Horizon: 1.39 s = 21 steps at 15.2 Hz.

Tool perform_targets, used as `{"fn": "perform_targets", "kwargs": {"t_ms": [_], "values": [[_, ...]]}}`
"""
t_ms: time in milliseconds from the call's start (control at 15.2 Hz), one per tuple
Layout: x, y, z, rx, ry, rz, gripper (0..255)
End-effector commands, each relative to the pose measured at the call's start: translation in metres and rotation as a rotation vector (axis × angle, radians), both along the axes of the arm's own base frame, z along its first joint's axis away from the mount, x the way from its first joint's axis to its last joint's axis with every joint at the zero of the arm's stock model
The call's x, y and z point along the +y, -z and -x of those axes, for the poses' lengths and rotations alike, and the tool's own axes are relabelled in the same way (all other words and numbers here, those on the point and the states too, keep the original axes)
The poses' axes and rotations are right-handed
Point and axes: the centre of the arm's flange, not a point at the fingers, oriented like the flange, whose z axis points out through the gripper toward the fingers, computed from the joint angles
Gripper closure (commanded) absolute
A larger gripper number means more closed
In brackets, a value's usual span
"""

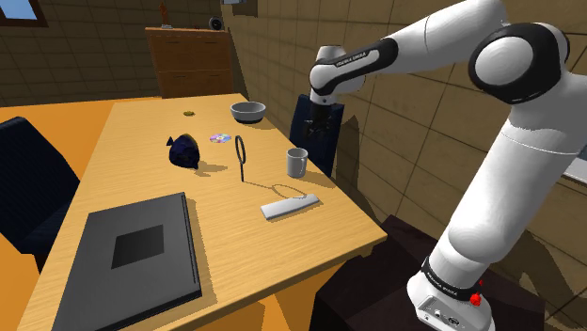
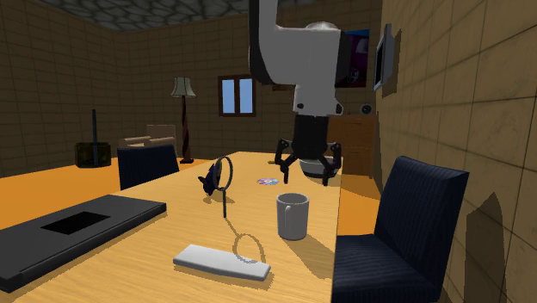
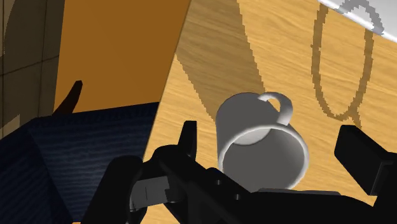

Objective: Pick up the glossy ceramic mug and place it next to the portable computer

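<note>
light wooden desk (image 1: 235,244) in a brick-walled room: the upright glossy grey mug (image 2: 292,215) stands almost straight below the black claw (image 2: 305,170), which hangs wide open, empty.

Looks like a home study: wooden bench (image 1: 235,235) with a closed laptop (image 1: 141,249), dark blue chairs (image 2: 404,215), floor lamp (image 2: 182,87), dresser (image 1: 193,66), small window (image 2: 236,95).

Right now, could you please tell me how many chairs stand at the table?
2. One dark blue chair is at the table's edge on the shoulder view's left; the other is at the opposite edge, near the mug. Others may be hidden.
</note>
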Motion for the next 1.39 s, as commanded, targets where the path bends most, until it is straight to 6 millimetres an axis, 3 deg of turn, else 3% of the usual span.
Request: {"fn": "perform_targets", "kwargs": {"t_ms": [0, 330, 858, 1320], "values": [[-0.004, 0.018, -0.019, 0.003, -0.002, 0.004, 0], [-0.017, 0.051, -0.067, 0.008, -0.005, 0.011, 0], [-0.014, 0.091, -0.067, 0.008, -0.005, 0.011, 0], [-0.014, 0.091, -0.067, 0.008, -0.005, 0.011, 0]]}}
